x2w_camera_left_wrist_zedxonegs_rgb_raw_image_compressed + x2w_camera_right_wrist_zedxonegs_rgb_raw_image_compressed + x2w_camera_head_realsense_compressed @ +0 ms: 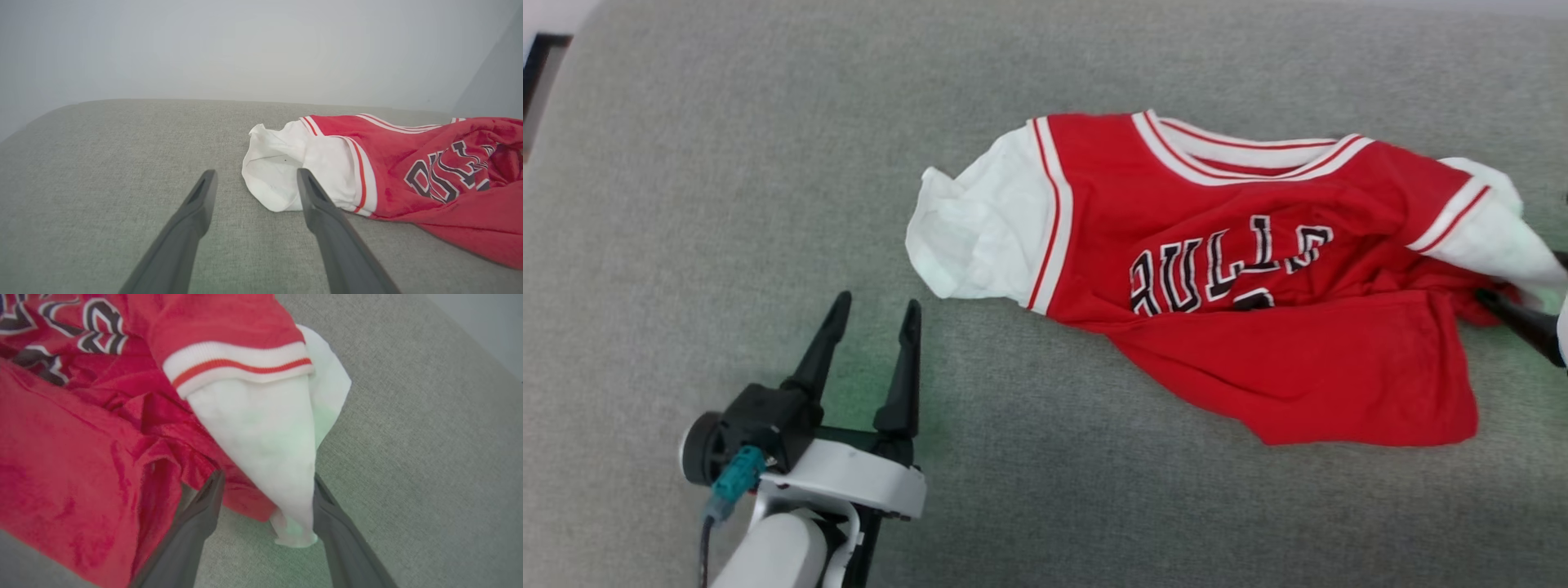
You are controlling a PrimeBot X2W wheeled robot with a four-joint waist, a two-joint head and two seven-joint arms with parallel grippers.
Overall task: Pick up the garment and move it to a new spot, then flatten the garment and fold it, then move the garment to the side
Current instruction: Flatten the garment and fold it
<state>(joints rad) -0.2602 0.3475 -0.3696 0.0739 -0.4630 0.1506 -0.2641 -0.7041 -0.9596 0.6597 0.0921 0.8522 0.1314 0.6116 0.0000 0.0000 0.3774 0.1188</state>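
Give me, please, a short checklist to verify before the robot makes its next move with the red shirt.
1. The left gripper is open: ok.
2. The right gripper is open: ok.
3. The right sleeve lies between the right gripper's fingers: ok.
4. The left gripper is at the left sleeve: not ok, it stands apart from the cloth.
5. The garment lies flat: not ok, a red fold covers part of the lettering.
6. The fingers reach under the right sleeve: cannot tell.

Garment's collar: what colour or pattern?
The collar is white with thin red stripes; head view shows it best.
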